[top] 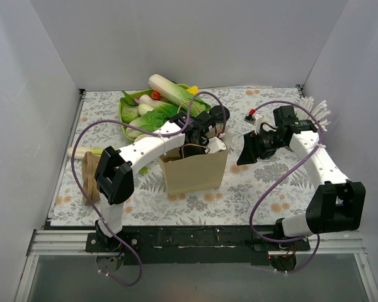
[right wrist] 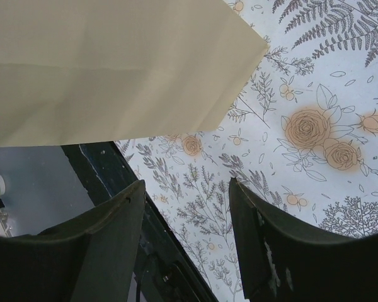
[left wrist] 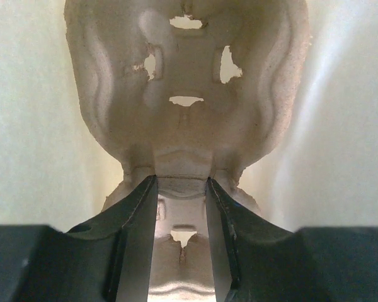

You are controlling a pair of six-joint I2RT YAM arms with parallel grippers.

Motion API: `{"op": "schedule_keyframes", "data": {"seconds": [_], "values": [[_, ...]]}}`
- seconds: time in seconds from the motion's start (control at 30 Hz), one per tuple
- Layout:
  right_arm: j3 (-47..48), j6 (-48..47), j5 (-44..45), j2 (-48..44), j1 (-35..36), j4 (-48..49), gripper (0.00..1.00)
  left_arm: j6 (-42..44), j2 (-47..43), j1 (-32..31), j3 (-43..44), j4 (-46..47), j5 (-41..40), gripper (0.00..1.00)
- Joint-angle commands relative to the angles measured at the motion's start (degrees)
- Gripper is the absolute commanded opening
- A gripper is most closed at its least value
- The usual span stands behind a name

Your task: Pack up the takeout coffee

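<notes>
A tan paper bag (top: pixel 195 168) stands open in the middle of the table. My left gripper (top: pixel 198 139) reaches down into its mouth. In the left wrist view the gripper (left wrist: pixel 182 179) is closed on the narrow middle of a moulded pulp cup carrier (left wrist: pixel 186 75), with the bag's pale walls on both sides. A round black disc (top: pixel 219 115) shows just behind the bag; I cannot tell whether it is the coffee's lid. No green cup shows. My right gripper (top: pixel 244 156) hangs right of the bag, and the right wrist view shows it (right wrist: pixel 186 184) open and empty.
A green plate of vegetables (top: pixel 157 100) sits at the back. White straws (top: pixel 318 110) stand at the back right. A brown bundle (top: pixel 90 179) lies at the left. The right wrist view shows the bag's side (right wrist: pixel 113 63) and the table's black front edge (right wrist: pixel 113 182).
</notes>
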Motion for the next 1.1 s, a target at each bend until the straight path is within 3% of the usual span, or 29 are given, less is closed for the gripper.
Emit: {"op": "schedule_keyframes", "data": {"seconds": [0.0,0.1,0.3,0.67,1.07], "values": [[0.12,0.74,0.12,-2.05,-0.26,0.96,0.63,-1.60,-2.24,-0.29,-0.72,1.51,-1.07,0.12],[-0.05,0.74,0.39,-2.31,-0.43,1.05,0.63,-1.95,-2.85,-0.29,-0.72,1.51,-1.33,0.25],[0.47,0.74,1.26,-2.40,-0.43,0.61,0.64,-3.62,-5.31,-0.29,-2.13,4.06,-1.25,0.29],[1.09,-0.05,3.11,-2.93,-0.70,-1.06,0.64,-5.12,-13.13,-0.20,-8.89,11.97,-0.46,0.27],[2.23,-0.41,2.85,-2.49,-0.61,-1.68,0.65,-3.80,-14.98,-0.11,-6.61,13.38,1.21,0.57]]}}
